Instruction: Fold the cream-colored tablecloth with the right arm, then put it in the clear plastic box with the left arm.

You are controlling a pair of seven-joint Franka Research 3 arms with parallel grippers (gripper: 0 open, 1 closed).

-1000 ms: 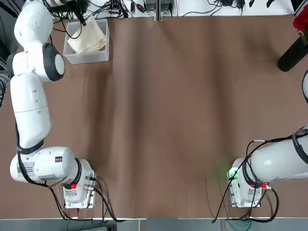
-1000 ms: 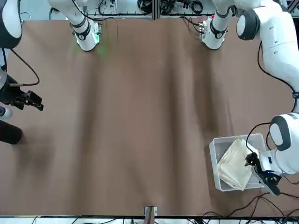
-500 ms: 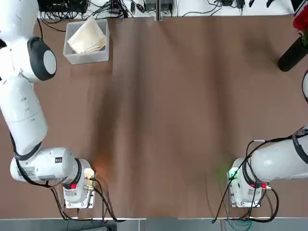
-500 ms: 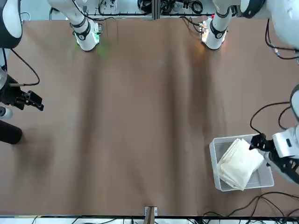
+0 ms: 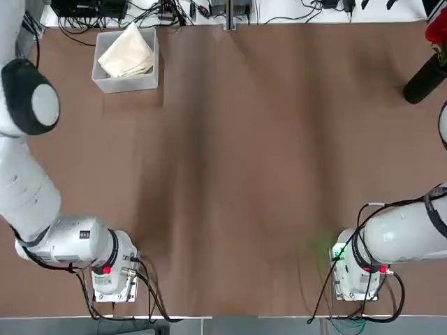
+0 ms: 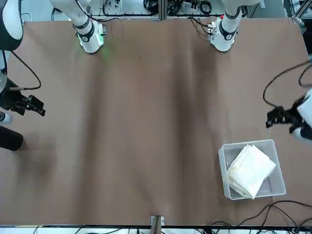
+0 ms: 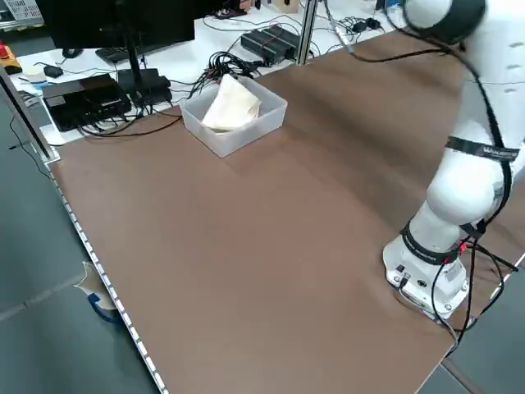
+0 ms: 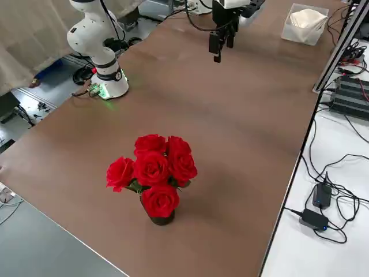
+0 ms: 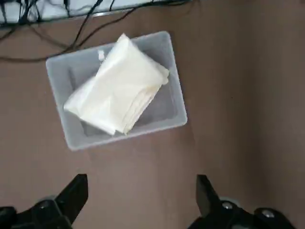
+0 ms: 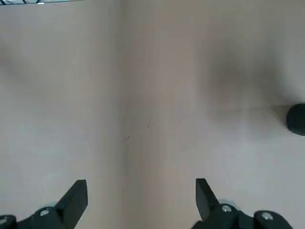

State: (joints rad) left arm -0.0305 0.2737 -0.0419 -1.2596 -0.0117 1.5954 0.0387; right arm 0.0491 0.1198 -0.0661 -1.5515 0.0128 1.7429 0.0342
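Since a second ago, the left gripper (image 9: pixel 138 200) has lifted away from the one clear plastic box (image 9: pixel 174 71), fingers spread and empty. Two arms show; the right gripper (image 10: pixel 138 202) hangs open, well apart. One folded cream-colored tablecloth (image 9: pixel 119 90) lies inside the box.

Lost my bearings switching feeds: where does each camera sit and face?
Top: overhead, looking down; left arm, right arm based at bottom.
Front: across the table, facing the robot; bases at top.
Left side: raised, diagonal; left arm.
Right side: raised, diagonal; right arm, roses.
Left wrist: open left gripper above box.
Right wrist: open right gripper above table.
Top, front share: box holding cloth.
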